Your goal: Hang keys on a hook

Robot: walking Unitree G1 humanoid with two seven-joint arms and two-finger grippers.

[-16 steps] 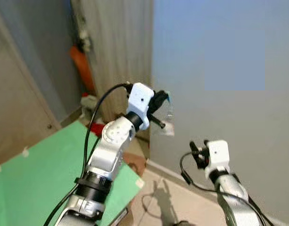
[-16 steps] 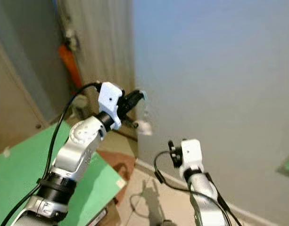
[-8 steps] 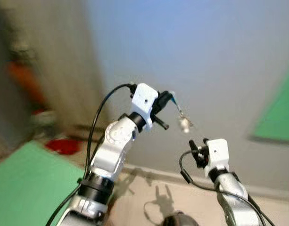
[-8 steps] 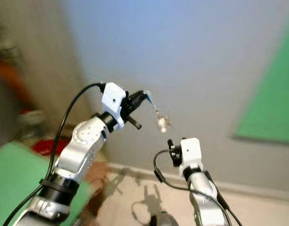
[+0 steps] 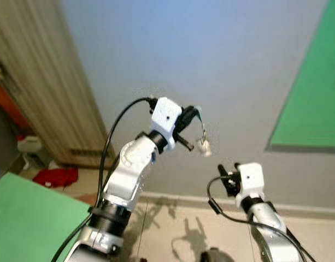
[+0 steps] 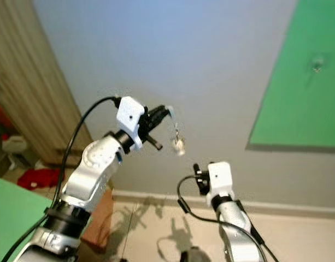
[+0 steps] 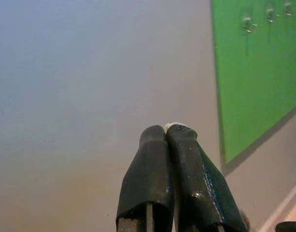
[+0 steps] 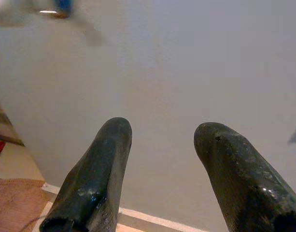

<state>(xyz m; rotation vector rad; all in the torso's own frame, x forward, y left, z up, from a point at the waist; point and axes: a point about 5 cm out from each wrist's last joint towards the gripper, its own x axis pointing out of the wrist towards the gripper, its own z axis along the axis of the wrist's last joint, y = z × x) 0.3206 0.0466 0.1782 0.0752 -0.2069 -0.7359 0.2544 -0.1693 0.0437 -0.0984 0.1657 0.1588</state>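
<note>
Swung back under left gripper [image 5: 195, 113], keys [image 5: 202, 143], small, pale, possibly tagged

Grey wall [image 5: 156, 49], green panel [image 5: 315, 103], tiled floor [image 5: 172, 224]

keys [image 5: 202, 143]: small, blurred | hooks [image 7: 247, 21]: tiny on green board [image 7: 254, 87], cut by edge
</note>
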